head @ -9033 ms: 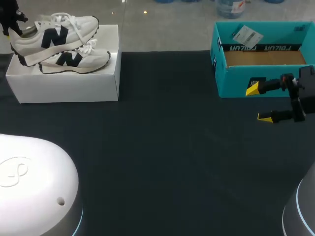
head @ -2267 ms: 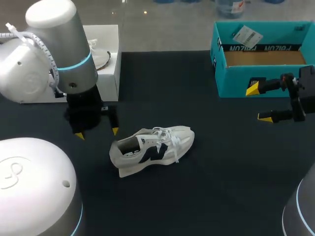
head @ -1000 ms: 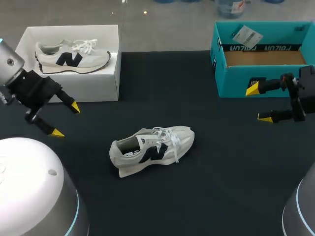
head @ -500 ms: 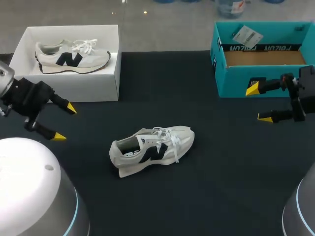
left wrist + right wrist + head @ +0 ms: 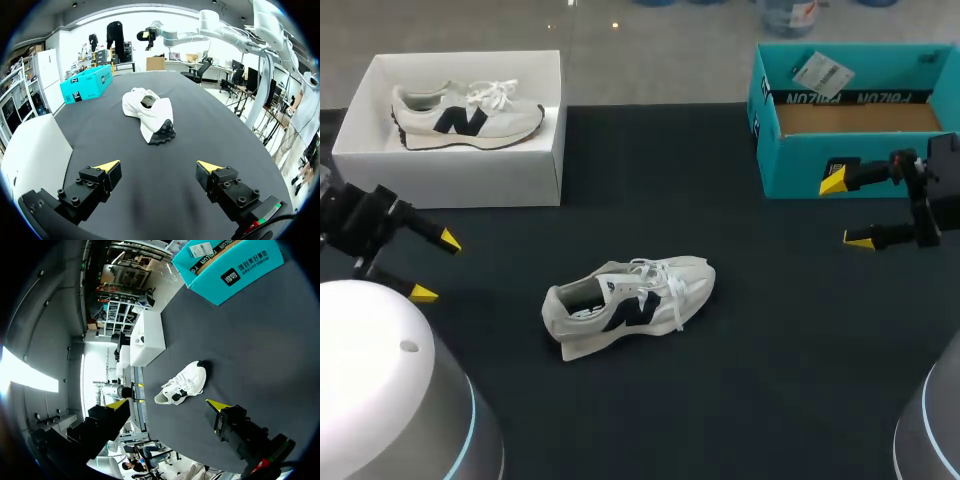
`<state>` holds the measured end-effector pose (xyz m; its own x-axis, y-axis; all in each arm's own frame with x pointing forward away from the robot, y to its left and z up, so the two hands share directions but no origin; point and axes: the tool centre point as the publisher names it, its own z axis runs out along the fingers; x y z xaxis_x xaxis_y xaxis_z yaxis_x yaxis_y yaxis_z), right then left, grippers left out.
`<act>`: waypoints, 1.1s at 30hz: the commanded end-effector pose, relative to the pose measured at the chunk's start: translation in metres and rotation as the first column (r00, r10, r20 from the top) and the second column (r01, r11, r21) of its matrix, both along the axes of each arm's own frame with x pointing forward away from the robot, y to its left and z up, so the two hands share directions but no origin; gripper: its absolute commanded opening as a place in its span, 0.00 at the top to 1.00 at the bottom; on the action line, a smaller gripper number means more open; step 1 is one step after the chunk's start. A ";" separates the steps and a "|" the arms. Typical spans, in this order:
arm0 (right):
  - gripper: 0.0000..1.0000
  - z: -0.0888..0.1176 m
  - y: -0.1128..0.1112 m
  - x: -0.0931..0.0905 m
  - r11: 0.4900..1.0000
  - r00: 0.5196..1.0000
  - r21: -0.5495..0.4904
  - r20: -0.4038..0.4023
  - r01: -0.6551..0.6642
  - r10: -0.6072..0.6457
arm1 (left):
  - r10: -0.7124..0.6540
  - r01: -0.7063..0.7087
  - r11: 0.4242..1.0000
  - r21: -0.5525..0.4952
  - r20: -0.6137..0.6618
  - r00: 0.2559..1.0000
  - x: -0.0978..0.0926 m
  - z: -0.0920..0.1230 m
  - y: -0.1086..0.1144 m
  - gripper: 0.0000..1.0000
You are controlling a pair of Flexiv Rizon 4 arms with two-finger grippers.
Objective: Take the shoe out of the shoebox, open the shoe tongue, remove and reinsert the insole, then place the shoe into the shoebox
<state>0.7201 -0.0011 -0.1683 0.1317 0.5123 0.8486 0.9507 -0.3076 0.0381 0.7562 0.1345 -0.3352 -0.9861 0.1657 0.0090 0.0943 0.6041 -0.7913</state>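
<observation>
White sneaker [image 5: 628, 304] upright on tabletop [image 5: 770, 350] — left pincer [image 5: 436, 267] spread wide; right pincer [image 5: 846, 209] spread wide beside teal box [image 5: 800, 165].

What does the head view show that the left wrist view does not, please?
Only the head view shows the second shoe lying inside the white shoebox, and the brown inside of the teal box. Only the left wrist view shows the dark tread at the heel of the shoe on the table. Both show that shoe, the teal box and the open left gripper.

Two shoes [image 5: 625, 305] [image 5: 460, 115], two boxes [image 5: 470, 165] [image 5: 800, 165]
</observation>
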 end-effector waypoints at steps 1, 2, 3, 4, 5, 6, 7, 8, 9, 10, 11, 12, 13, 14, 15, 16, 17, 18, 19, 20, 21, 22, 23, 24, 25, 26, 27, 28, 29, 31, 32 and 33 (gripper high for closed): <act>0.00 0.000 0.001 -0.001 1.000 1.000 -0.004 -0.001 0.003 -0.003 | 0.022 -0.025 0.995 -0.094 -0.036 0.999 0.006 -0.015 0.005 0.00; 0.00 0.000 0.001 -0.001 1.000 1.000 -0.004 -0.001 0.003 -0.003 | 0.034 -0.037 0.995 -0.088 -0.042 0.999 0.007 -0.017 0.005 0.00; 0.00 0.000 0.001 -0.001 1.000 1.000 -0.004 -0.001 0.003 -0.003 | 0.038 -0.043 0.994 -0.098 -0.047 0.998 0.007 -0.018 0.005 0.00; 0.00 0.000 0.001 -0.001 1.000 1.000 -0.004 -0.001 0.003 -0.003 | 0.040 -0.047 0.992 -0.114 -0.060 0.997 0.007 -0.019 0.006 0.00; 0.00 0.000 0.001 -0.001 1.000 1.000 -0.004 -0.001 0.003 -0.003 | 0.043 -0.050 0.992 -0.115 -0.067 0.997 0.007 -0.019 0.006 0.00; 0.00 0.000 0.001 -0.001 1.000 1.000 -0.004 -0.001 0.003 -0.003 | 0.035 -0.042 0.991 -0.125 -0.063 0.997 0.006 -0.021 0.006 0.00; 0.00 0.000 0.001 -0.001 1.000 1.000 -0.004 -0.001 0.003 -0.003 | 0.034 -0.043 0.989 -0.139 -0.066 0.997 0.005 -0.022 0.006 0.00; 0.00 0.000 0.001 -0.001 1.000 1.000 -0.004 -0.001 0.003 -0.003 | 0.028 -0.038 0.988 -0.149 -0.068 0.997 0.004 -0.023 0.006 0.00; 0.00 0.000 0.001 -0.001 1.000 1.000 -0.004 -0.001 0.003 -0.003 | 0.030 -0.041 0.986 -0.164 -0.070 0.997 0.003 -0.024 0.005 0.00; 0.00 0.000 0.001 -0.001 1.000 1.000 -0.004 -0.001 0.003 -0.003 | 0.021 -0.033 0.984 -0.175 -0.074 0.997 0.002 -0.025 0.005 0.00; 0.00 0.000 0.001 -0.001 1.000 1.000 -0.004 -0.001 0.003 -0.003 | 0.028 -0.039 0.985 -0.170 -0.066 0.997 0.001 -0.025 0.005 0.00; 0.00 0.000 0.001 -0.001 1.000 1.000 -0.004 -0.001 0.003 -0.003 | 0.026 -0.038 0.984 -0.176 -0.070 0.997 0.001 -0.026 0.005 0.00; 0.00 0.000 0.001 -0.001 1.000 1.000 -0.004 -0.001 0.003 -0.003 | 0.025 -0.037 0.983 -0.178 -0.070 0.997 0.001 -0.026 0.005 0.00; 0.00 0.000 0.001 -0.001 1.000 1.000 -0.004 -0.001 0.003 -0.003 | 0.039 -0.051 0.985 -0.166 -0.072 0.997 0.000 -0.026 0.004 0.00; 0.00 0.000 0.001 -0.001 1.000 1.000 -0.004 -0.001 0.003 -0.003 | 0.030 -0.043 0.984 -0.173 -0.075 0.997 0.000 -0.027 0.004 0.00; 0.00 0.000 0.001 -0.001 1.000 1.000 -0.004 -0.001 0.003 -0.003 | 0.048 -0.058 0.987 -0.149 -0.068 0.997 -0.001 -0.027 0.003 0.00; 0.00 0.000 0.001 -0.001 1.000 1.000 -0.004 -0.001 0.003 -0.003 | 0.061 -0.069 0.988 -0.134 -0.068 0.996 -0.001 -0.028 0.002 0.00; 0.00 0.000 0.001 -0.001 1.000 1.000 -0.004 -0.001 0.003 -0.003 | 0.061 -0.069 0.988 -0.134 -0.068 0.996 -0.001 -0.028 0.002 0.00; 0.00 0.000 0.001 -0.001 1.000 1.000 -0.004 -0.001 0.003 -0.003 | 0.061 -0.069 0.988 -0.134 -0.068 0.996 -0.001 -0.028 0.002 0.00; 0.00 0.000 0.001 -0.001 1.000 1.000 -0.004 -0.001 0.003 -0.003 | 0.061 -0.069 0.988 -0.134 -0.068 0.996 -0.001 -0.028 0.002 0.00; 0.00 0.000 0.001 -0.001 1.000 1.000 -0.004 -0.001 0.003 -0.003 | 0.061 -0.069 0.988 -0.134 -0.068 0.996 -0.001 -0.028 0.002 0.00; 0.00 0.000 0.001 -0.001 1.000 1.000 -0.004 -0.001 0.003 -0.003 | 0.061 -0.069 0.988 -0.134 -0.068 0.996 -0.001 -0.028 0.002 0.00; 0.00 0.000 0.001 -0.001 1.000 1.000 -0.004 -0.001 0.003 -0.003 | 0.061 -0.069 0.988 -0.134 -0.068 0.996 -0.001 -0.028 0.002 0.00; 0.00 0.000 0.001 -0.001 1.000 1.000 -0.004 -0.001 0.003 -0.003 | 0.061 -0.069 0.988 -0.134 -0.068 0.996 -0.001 -0.028 0.002 0.00; 0.00 0.000 0.001 -0.001 1.000 1.000 -0.004 -0.001 0.003 -0.003 | 0.061 -0.069 0.988 -0.134 -0.068 0.996 -0.001 -0.028 0.002 0.00; 0.00 0.000 0.001 -0.001 1.000 1.000 -0.004 -0.001 0.003 -0.003 | 0.061 -0.069 0.988 -0.134 -0.068 0.996 -0.001 -0.028 0.002 0.00; 0.00 0.000 0.001 -0.001 1.000 1.000 -0.004 -0.001 0.003 -0.003 | 0.061 -0.069 0.988 -0.134 -0.068 0.996 -0.001 -0.028 0.002 0.00; 0.00 0.000 0.001 -0.001 1.000 1.000 -0.004 -0.001 0.003 -0.003 | 0.061 -0.069 0.988 -0.134 -0.068 0.996 -0.001 -0.028 0.002 0.00; 0.00 0.000 0.001 -0.001 1.000 1.000 -0.004 -0.001 0.003 -0.003 | 0.061 -0.069 0.988 -0.134 -0.068 0.996 -0.001 -0.028 0.002 0.00; 0.00 0.000 0.001 -0.001 1.000 1.000 -0.004 -0.001 0.003 -0.003 | 0.061 -0.069 0.988 -0.134 -0.068 0.996 -0.001 -0.028 0.002 0.00; 0.00 0.000 0.001 -0.001 1.000 1.000 -0.004 -0.001 0.003 -0.003 | 0.061 -0.069 0.988 -0.134 -0.068 0.996 -0.001 -0.028 0.002 0.00; 0.00 0.000 0.001 -0.001 1.000 1.000 -0.004 -0.001 0.003 -0.003 | 0.061 -0.069 0.988 -0.134 -0.068 0.996 -0.001 -0.028 0.002 0.00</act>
<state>0.7201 -0.0011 -0.1683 0.1317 0.5123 0.8486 0.9507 -0.3077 0.0382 0.7561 0.1363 -0.3627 -0.9928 0.1059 0.0551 0.0043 0.4932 -0.8699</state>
